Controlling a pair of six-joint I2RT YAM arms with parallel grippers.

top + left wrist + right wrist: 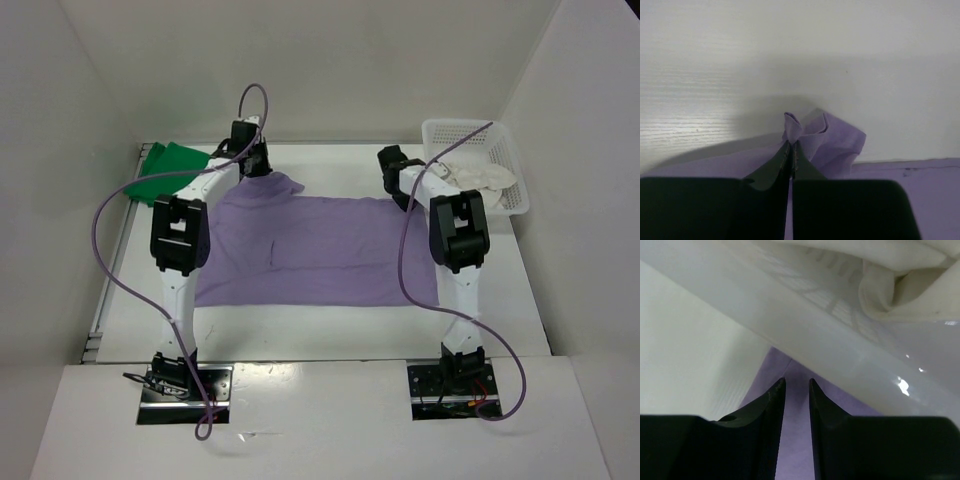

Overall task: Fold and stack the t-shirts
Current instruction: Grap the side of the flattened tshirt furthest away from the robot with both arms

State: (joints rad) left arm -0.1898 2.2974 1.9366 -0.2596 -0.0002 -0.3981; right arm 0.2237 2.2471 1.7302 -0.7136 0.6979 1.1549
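- Grip: your left gripper (791, 150) clamps the lavender t-shirt (310, 250) at its far-left corner, for folding
- Your right gripper (796, 385), narrowly parted, hovers empty over the far-right corner

One green t-shirt (172, 165), one lavender t-shirt (320, 255), one cream t-shirt (482, 178) and one white basket (450, 125).

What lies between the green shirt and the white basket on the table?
The lavender shirt, spread flat, covers most of that stretch, as the top external view shows. The left pincer is shut on its far left corner.
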